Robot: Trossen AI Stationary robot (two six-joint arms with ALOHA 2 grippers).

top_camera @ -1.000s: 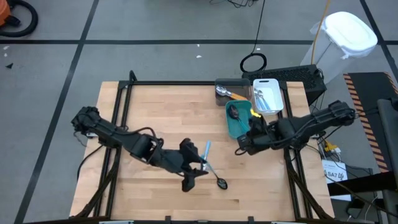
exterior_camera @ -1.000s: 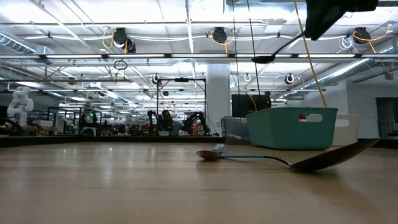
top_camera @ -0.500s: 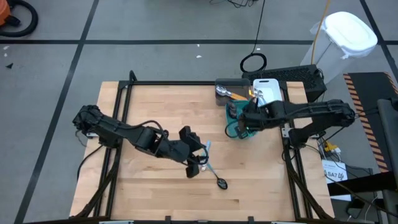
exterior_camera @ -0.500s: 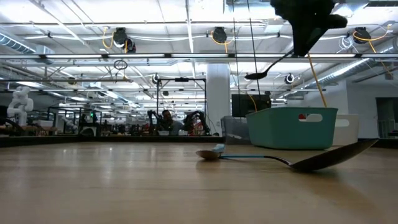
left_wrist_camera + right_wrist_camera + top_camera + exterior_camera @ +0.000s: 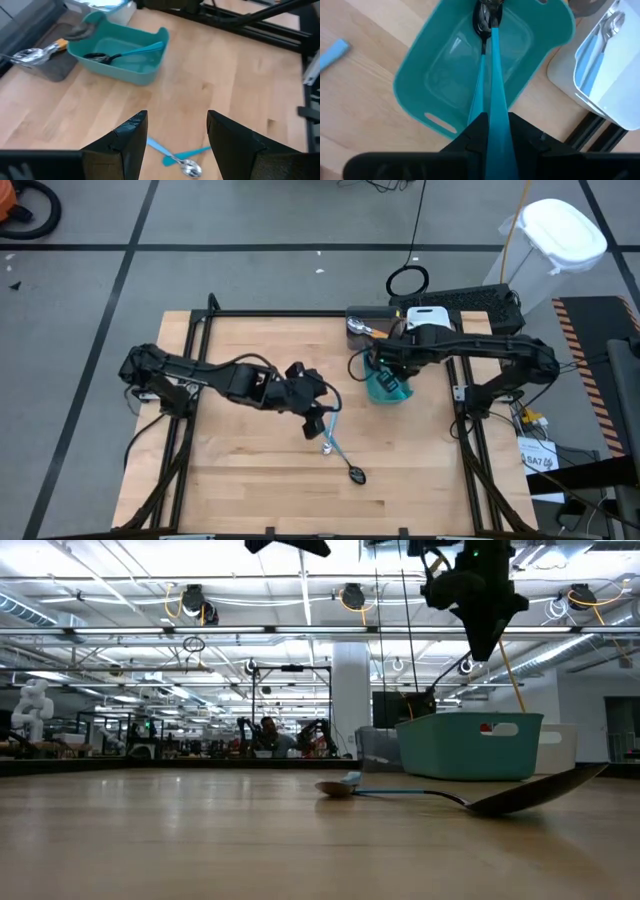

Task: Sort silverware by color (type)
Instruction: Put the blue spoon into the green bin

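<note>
Right gripper point(image 5: 492, 131) is over the teal plastic bin point(image 5: 383, 385) right of centre in the high view, fingers clamped on a light-blue-handled utensil point(image 5: 495, 75) that points down into the bin; a black spoon point(image 5: 482, 25) lies at the bin's far end under its tip. Left gripper point(image 5: 177, 137) hangs mid-frame over the wooden table point(image 5: 240, 480), fingers spread apart, nothing between them. Under it, a blue-handled spoon with silver bowl point(image 5: 180, 161) lies on the wood; another black spoon point(image 5: 354, 474) lies just below centre, near it. Upper right: gray tray point(image 5: 47, 70) with an orange-handled silver spoon point(image 5: 37, 51), white bin point(image 5: 615, 70) with blue-handled pieces point(image 5: 602, 45).
</note>
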